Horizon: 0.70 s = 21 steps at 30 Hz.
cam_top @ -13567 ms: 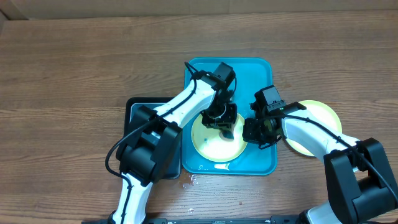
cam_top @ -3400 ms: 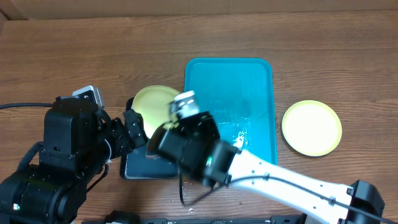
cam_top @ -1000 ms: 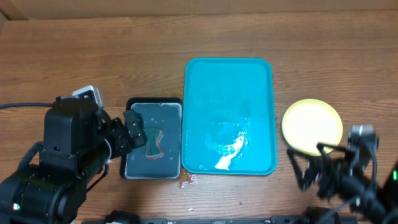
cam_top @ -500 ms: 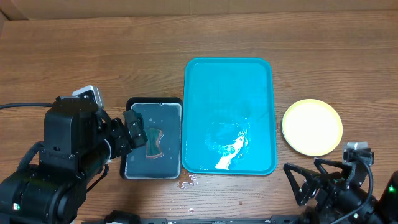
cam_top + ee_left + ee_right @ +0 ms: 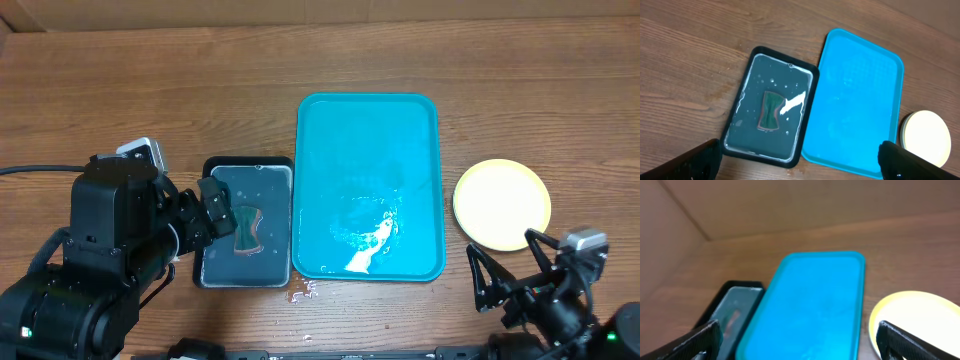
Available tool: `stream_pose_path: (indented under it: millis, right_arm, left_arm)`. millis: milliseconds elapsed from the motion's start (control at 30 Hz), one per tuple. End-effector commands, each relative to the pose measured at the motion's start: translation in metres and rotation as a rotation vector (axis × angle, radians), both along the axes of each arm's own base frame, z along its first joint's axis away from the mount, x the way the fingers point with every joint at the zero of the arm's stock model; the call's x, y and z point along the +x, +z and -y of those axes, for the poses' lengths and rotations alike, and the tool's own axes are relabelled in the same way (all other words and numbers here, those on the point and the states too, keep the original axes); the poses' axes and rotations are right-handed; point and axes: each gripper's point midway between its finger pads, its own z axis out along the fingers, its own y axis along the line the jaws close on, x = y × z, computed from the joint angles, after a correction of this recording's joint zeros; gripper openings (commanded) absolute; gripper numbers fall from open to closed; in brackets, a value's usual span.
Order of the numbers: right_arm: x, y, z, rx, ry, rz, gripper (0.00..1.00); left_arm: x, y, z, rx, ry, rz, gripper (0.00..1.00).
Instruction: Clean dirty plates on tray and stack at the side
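Pale yellow plates point(image 5: 501, 204) stacked on the wood counter point(image 5: 150, 90) just right of the turquoise tray point(image 5: 368, 130), tray wet with white streaks, black basin point(image 5: 265, 190) of water and a green sponge point(image 5: 247, 228) on its left, left gripper point(image 5: 800, 162) and right gripper point(image 5: 797, 337) both released, fingers spread wide.

Robotics lab bench: wood-grain table point(image 5: 150, 80), cardboard backdrop point(image 5: 790, 205), black cabled robot arm point(image 5: 110, 250).

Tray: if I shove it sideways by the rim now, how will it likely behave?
The tray looks like rigid plastic lying flat, so it should slide as one piece rather than tip. The thin film of water near its front may run. Pushed left, it would likely bump the black basin close beside it.
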Motion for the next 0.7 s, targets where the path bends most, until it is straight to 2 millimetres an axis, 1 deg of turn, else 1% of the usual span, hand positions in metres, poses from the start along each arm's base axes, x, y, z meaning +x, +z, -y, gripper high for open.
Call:
stream_pose_path:
  millis: [0,100,200,400,533,667]
  right_arm:
    - [0.007,-0.041,0.013,-0.033,-0.071,-0.017,1.0]
    - [0.014,-0.068,0.013,-0.031,-0.07,0.01,1.0]
    - [0.021,-0.083,0.012,-0.029,-0.068,0.05,1.0]
    - [0.04,-0.097,0.012,-0.028,-0.069,0.109,1.0]
    - [0.052,-0.098,0.012,-0.027,-0.07,0.165,1.0]
    - [0.07,-0.101,0.013,-0.024,-0.071,0.268,1.0]
  left_arm:
    - [0.001,0.004,-0.001,-0.002,0.002,0.01,1.0]
    - [0.001,0.004,-0.001,-0.002,0.002,0.01,1.0]
    - [0.001,0.004,-0.001,-0.002,0.002,0.01,1.0]
    - [0.001,0.004,-0.001,-0.002,0.002,0.01,1.0]
    - [0.001,0.004,-0.001,-0.002,0.002,0.01,1.0]
    - [0.001,0.004,-0.001,-0.002,0.002,0.01,1.0]
